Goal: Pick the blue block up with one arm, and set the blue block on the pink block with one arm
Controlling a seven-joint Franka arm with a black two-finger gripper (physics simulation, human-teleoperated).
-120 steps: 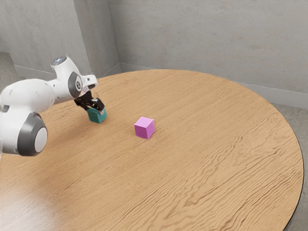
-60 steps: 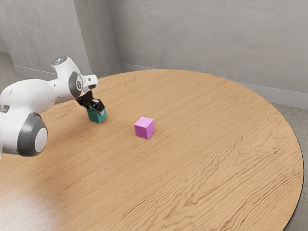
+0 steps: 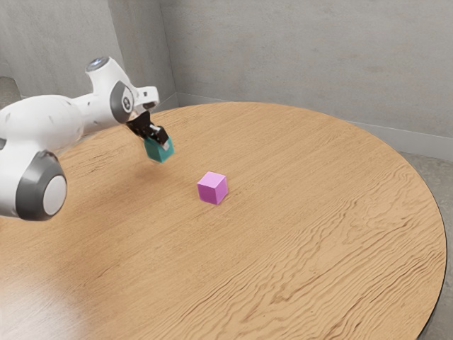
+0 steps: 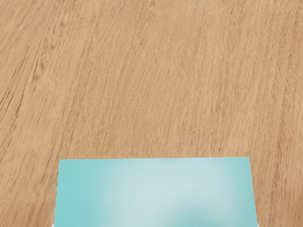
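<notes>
The blue-green block [image 3: 160, 149] hangs a little above the round wooden table [image 3: 297, 212], held between the black fingers of my gripper [image 3: 157, 141], which is shut on it. In the wrist view the same block [image 4: 154, 191] appears as a pale turquoise face right under my hand, with bare wood grain beyond it. The pink block [image 3: 212, 188] rests on the table to the exterior view's right of the held block and nearer the camera, a short gap away, untouched.
Grey concrete walls [image 3: 297, 57] rise behind the table. The table's rim curves down the exterior view's right side [image 3: 440, 234]. My white arm [image 3: 49, 134] spans the exterior view's left.
My gripper has lifted the blue block off the table and carried it up and toward the exterior view's right, closer to the pink block. The pink block has stayed put.
</notes>
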